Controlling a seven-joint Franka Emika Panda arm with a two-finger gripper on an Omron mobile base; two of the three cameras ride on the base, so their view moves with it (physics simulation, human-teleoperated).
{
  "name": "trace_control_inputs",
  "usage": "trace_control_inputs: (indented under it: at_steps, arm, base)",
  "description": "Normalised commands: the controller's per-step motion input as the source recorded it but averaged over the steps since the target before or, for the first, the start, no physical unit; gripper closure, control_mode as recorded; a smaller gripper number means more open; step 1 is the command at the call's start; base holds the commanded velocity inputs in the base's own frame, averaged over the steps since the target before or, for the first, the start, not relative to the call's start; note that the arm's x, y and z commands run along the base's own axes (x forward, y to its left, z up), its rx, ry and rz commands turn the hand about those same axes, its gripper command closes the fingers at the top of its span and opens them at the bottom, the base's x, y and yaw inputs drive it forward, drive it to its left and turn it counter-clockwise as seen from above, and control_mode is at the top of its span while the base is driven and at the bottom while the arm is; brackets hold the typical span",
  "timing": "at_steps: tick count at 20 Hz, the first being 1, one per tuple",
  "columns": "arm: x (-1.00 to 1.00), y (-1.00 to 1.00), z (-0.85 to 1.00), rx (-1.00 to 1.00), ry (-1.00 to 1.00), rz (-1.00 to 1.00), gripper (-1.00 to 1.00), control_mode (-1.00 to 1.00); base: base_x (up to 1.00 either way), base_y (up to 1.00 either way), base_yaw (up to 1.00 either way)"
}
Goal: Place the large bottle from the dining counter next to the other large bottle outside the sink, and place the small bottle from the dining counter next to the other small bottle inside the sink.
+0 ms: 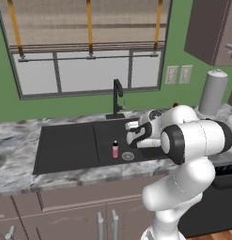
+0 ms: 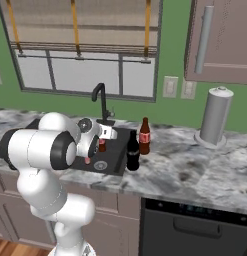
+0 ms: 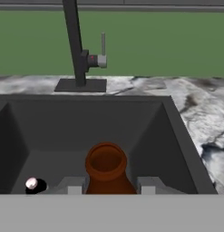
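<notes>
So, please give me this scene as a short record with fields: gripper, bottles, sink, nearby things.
gripper: gripper over the sink basin, shut on the small orange bottle
in sink: small pink bottle standing by the drain
outside sink: dark bottle and red-label bottle, upright and close together on the counter
sink: sink dark, black faucet behind
nearby: paper towel roll

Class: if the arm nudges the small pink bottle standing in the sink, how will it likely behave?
The small pink bottle is narrow and stands upright, so a sideways nudge would probably tip it. It looks round, so once down it might roll on the flat floor of the black sink.
</notes>
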Motion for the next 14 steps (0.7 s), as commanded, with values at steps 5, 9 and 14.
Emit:
trace_control_inputs:
  at_steps: [5, 9, 14]
  arm:
    - [0.0, 0.0, 0.0, 0.0, 0.0, 0.0, 1.0, 1.0]
    - [0.0, 0.0, 0.0, 0.0, 0.0, 0.0, 1.0, 1.0]
    - [0.0, 0.0, 0.0, 0.0, 0.0, 0.0, 1.0, 1.0]
  base:
    - [0.24, 0.0, 0.0]
    - [0.23, 0.0, 0.0]
    - [0.2, 0.0, 0.0]
